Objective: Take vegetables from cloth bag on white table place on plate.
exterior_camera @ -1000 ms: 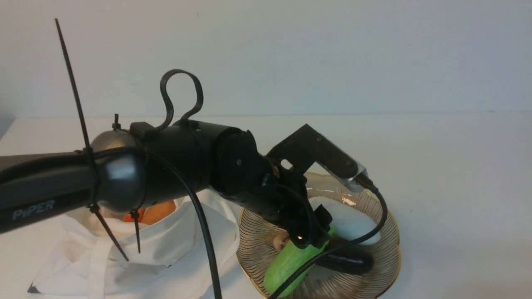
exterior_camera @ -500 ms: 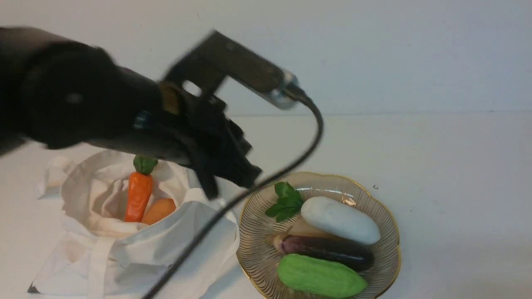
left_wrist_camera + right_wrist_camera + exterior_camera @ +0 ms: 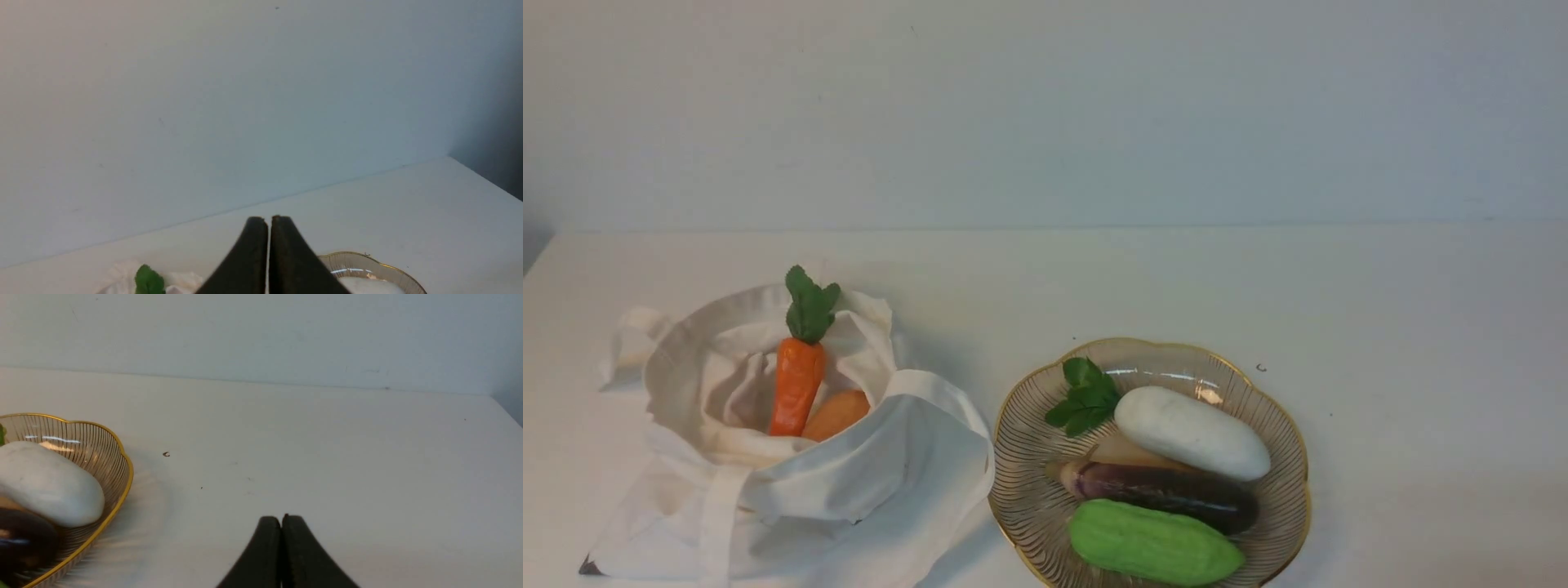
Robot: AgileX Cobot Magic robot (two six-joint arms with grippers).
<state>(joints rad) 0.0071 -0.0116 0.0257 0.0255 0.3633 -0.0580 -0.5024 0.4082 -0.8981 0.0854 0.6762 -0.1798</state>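
The cloth bag (image 3: 792, 482) lies open on the white table (image 3: 1405, 343) at the left, holding an orange carrot (image 3: 796, 384) with green leaves and an orange-tan oval vegetable (image 3: 837, 414). To its right, the gold-rimmed plate (image 3: 1278, 412) carries the light green cucumber-like vegetable (image 3: 1156, 545), a dark purple one (image 3: 1168, 492), a white one (image 3: 1191, 431) and a green leaf (image 3: 1082, 398). Neither arm shows in the front view. My left gripper (image 3: 269, 219) is shut and empty, pulled back, with the plate (image 3: 392, 271) past its tips. My right gripper (image 3: 282, 517) is shut and empty, to the right of the plate (image 3: 116, 465).
A tiny dark speck (image 3: 1260, 367) lies on the table just behind the plate. The back wall (image 3: 1045, 106) rises behind the table's far edge. The bag's strap handles (image 3: 715, 514) trail toward the front edge.
My left arm let go of the green cucumber-like vegetable on the plate, swung up and left out of the front view, and its gripper closed. The bag and plate stayed put.
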